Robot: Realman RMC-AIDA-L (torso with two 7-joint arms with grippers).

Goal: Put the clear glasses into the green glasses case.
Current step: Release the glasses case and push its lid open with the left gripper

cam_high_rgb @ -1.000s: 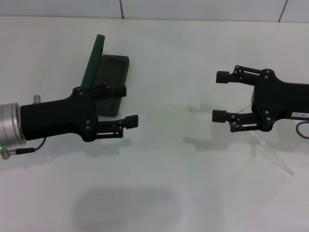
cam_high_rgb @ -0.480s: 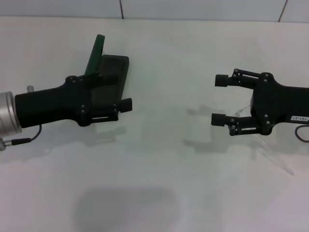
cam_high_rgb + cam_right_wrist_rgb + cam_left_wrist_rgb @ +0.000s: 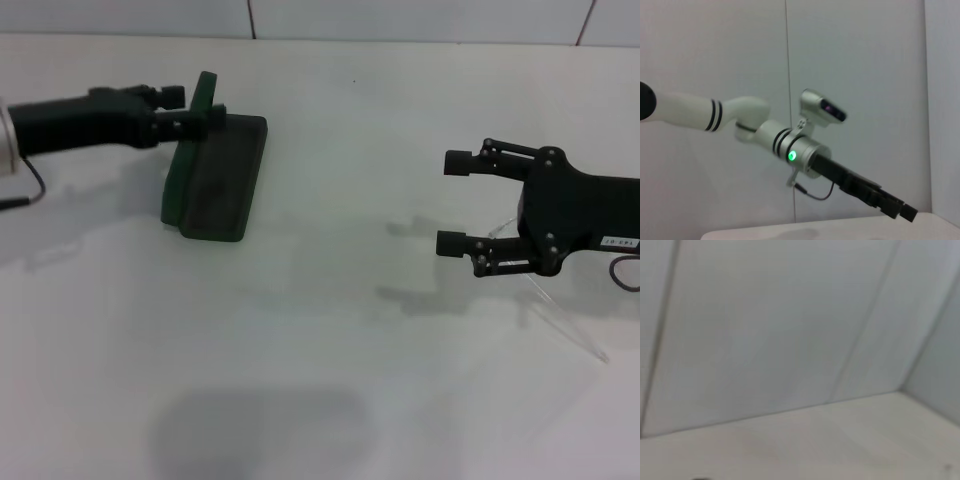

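Head view: green glasses case point(image 3: 213, 172) is sitting open at far left of the table point(image 3: 320, 380), lid upright. Left gripper point(image 3: 200, 108) is above the lid's top edge, fingers spread apart; it's not pinching the lid. Right gripper point(image 3: 452, 202) is hovering wide open, empty, over the clear glasses point(image 3: 560, 312) at right. Advice: descend on the frame bridge and close gently.

Left wrist view: only wall and tabletop.

Right wrist view: left gripper point(image 3: 900, 210) is seen side-on; case hidden.

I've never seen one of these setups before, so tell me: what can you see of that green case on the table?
The green glasses case lies open on the white table, on the robot's left. Its dark green lid stands tilted up along the side toward the left arm; the tray shows a dark lining with nothing visible inside. It looks like a hard shell with rounded corners. The left gripper is above the lid's upper edge.
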